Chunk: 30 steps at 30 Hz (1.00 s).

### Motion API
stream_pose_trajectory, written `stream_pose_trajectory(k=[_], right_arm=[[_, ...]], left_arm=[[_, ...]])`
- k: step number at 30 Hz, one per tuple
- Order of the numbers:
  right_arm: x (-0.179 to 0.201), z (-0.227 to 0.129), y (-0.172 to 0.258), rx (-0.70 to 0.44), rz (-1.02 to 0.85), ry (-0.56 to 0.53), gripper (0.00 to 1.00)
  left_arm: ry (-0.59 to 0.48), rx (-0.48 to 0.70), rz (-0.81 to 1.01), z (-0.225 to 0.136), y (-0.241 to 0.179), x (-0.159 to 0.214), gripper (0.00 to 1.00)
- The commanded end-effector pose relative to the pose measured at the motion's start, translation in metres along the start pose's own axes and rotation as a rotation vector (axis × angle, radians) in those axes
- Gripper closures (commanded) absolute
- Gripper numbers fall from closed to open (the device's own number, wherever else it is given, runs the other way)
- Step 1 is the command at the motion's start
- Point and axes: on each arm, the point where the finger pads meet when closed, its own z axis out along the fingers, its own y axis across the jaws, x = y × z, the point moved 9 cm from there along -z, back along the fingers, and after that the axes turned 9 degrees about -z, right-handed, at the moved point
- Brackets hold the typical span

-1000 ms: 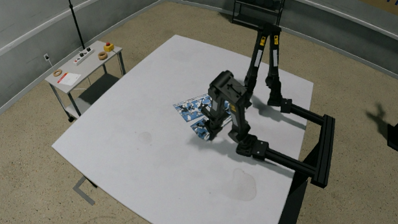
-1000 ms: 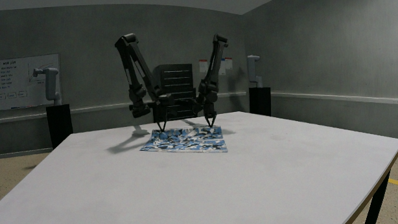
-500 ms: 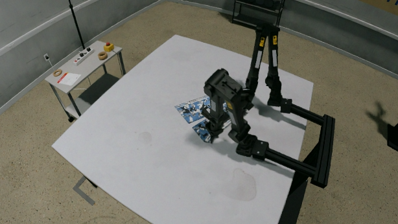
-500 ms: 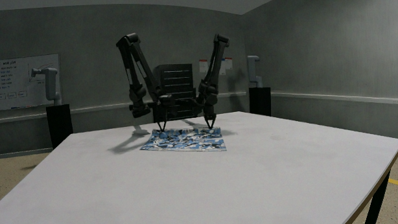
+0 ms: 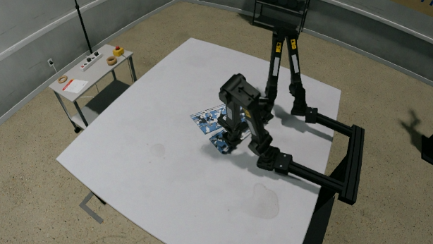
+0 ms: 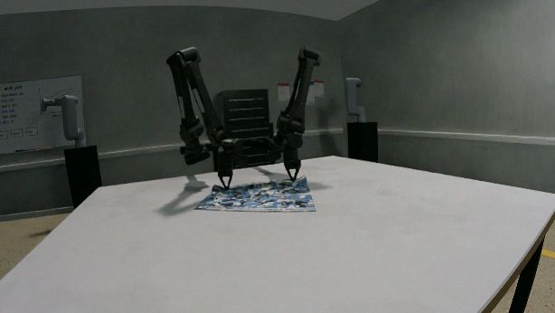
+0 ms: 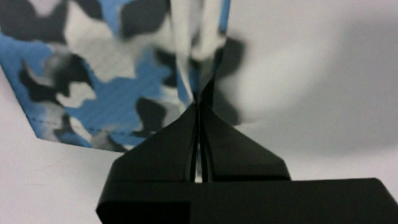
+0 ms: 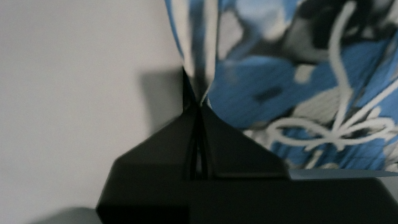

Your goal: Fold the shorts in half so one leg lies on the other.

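Two pincers hold the camouflage shorts [image 5: 208, 121] [image 6: 271, 201] [image 7: 110, 100] [image 8: 250, 90] along one outer side, above the white table [image 5: 123, 183] [image 6: 271, 262] [image 7: 310, 100] [image 8: 75, 75]. The left pincer [image 5: 228, 151] [image 6: 294, 179] [image 7: 198, 111], closed, nips the cloth near a leg hem; the right pincer [image 6: 226, 187] [image 8: 198, 111], also closed, grips it near the waist, beside the white drawstring [image 8: 337, 135]. Between them the gripped edge is slightly raised, while the other leg lies spread on the table, so the halves are unfolded.

The shorts [image 5: 206, 121] [image 6: 267, 200] [image 7: 110, 100] [image 8: 260, 95] lay on the table [image 5: 141, 180] [image 6: 271, 262] [image 7: 310, 90] [image 8: 75, 75], my left gripper [image 5: 229, 149] [image 6: 294, 179] [image 7: 198, 111] at one leg's hem, my right gripper [image 6: 226, 186] [image 8: 198, 111] by the waist.
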Motion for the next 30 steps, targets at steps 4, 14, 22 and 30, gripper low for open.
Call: stream_pose_trajectory(k=[4, 14, 22, 30], right_arm=[[0.001, -0.006, -0.013, -0.002, -0.004, 0.0, 1.0], [0.006, -0.024, -0.036, -0.033, 0.012, -0.011, 1.0], [0.015, -0.019, -0.021, -0.059, 0.002, 0.014, 1.0], [0.01, -0.035, -0.053, -0.043, 0.025, -0.016, 1.0]], left_arm=[[-0.001, -0.052, -0.019, -0.035, 0.056, -0.009, 1.0], [0.006, -0.017, -0.005, -0.021, 0.039, -0.008, 1.0], [-0.002, -0.043, -0.011, -0.051, 0.073, -0.015, 1.0], [0.006, 0.002, 0.002, -0.065, 0.095, -0.021, 1.0]])
